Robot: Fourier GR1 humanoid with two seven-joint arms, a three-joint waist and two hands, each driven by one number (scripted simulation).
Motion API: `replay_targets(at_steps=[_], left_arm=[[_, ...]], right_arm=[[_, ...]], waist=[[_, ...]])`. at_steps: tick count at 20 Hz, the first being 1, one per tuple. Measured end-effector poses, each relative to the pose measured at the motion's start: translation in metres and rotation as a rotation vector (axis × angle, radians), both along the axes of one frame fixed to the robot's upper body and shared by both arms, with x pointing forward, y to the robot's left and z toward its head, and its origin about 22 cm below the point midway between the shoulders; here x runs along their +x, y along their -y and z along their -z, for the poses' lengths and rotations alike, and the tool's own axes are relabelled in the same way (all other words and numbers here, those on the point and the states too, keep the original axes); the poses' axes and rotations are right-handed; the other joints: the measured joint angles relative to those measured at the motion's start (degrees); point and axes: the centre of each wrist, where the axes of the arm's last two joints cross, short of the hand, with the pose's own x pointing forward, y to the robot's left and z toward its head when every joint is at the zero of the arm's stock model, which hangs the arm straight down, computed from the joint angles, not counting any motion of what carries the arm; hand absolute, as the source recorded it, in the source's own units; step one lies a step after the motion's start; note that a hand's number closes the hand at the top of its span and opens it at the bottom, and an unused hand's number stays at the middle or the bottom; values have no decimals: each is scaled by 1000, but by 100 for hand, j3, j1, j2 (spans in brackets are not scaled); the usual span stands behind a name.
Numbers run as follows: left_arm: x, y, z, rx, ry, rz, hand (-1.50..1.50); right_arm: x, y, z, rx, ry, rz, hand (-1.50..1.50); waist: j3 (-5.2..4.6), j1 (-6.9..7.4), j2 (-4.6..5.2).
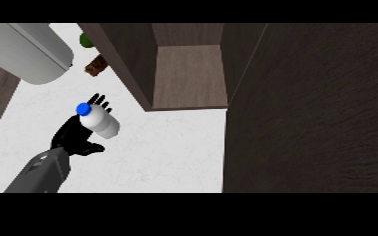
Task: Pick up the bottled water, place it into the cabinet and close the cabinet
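Bottled water [101, 124] against left hand [76, 136] fingers [98, 101]

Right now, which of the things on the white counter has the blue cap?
The bottled water, held in the left hand left of the open cabinet. The grey appliance and the green item behind show no blue.

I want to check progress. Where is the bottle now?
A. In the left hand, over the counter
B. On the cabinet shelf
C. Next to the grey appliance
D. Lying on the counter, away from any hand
A: the bottle, blue cap up, sits in the left hand, outside the open cabinet.
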Motion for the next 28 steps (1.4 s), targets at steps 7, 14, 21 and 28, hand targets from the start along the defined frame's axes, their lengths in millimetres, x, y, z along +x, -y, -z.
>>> replay_targets(at_steps=[7,14,21,28], left_arm=[[4,9,0,-30,1,60,150],[5,25,6,-51,20,90,150],[1,26,7,-46,52,19,150],[-30,37,31,-59,149,-264,150]], right_arm=[[-2,0,-2,4,-11,2,-150],[-4,4,-3,-5,-19,5,-150],[-5,6,1,-8,-21,10,-150],[-4,5,-3,-10,-25,29,-150]], waist=[[0,16,-9],[3,28,-21],[10,80,-39],[46,192,-102]])
